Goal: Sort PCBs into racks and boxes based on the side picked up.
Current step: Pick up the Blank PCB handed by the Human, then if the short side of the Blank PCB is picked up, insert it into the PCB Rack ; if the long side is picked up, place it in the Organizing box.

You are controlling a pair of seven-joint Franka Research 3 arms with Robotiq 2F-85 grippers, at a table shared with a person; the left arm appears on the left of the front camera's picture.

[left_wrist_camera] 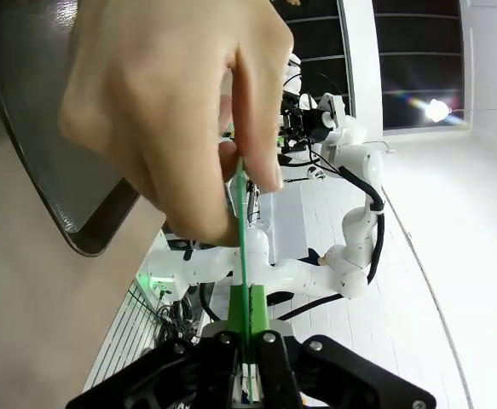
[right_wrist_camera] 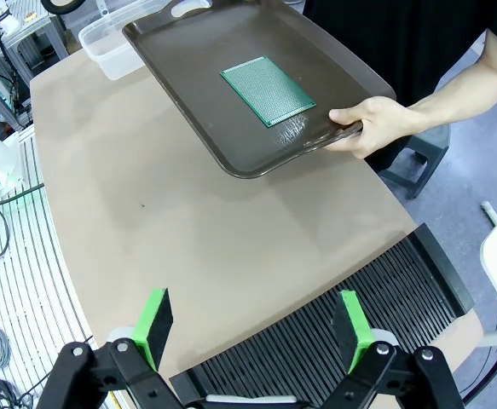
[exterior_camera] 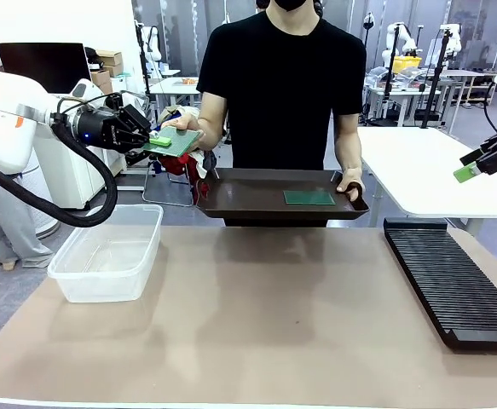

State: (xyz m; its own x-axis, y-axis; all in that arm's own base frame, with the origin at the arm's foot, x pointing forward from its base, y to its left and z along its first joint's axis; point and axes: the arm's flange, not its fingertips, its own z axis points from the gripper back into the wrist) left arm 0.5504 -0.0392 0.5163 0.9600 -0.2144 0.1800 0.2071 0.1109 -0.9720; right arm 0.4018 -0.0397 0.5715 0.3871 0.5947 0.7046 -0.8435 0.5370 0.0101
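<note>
My left gripper (exterior_camera: 156,141) is shut on one edge of a green PCB (exterior_camera: 177,140) held in the air left of the tray, and a person's hand (exterior_camera: 193,126) still pinches the board's other end. The left wrist view shows that PCB (left_wrist_camera: 242,247) edge-on, between my left gripper's (left_wrist_camera: 248,345) closed jaws and the person's fingers (left_wrist_camera: 188,111). A second PCB (exterior_camera: 309,198) (right_wrist_camera: 268,89) lies flat on the dark brown tray (exterior_camera: 239,203). My right gripper (exterior_camera: 470,170) (right_wrist_camera: 254,317) hangs open and empty above the black rack (exterior_camera: 453,281) (right_wrist_camera: 333,341).
The person holds the tray (right_wrist_camera: 188,51) with the other hand (right_wrist_camera: 367,128) over the table's far edge. A clear plastic box (exterior_camera: 112,251) (right_wrist_camera: 112,43) stands at the table's left. A white table (exterior_camera: 427,170) stands behind on the right.
</note>
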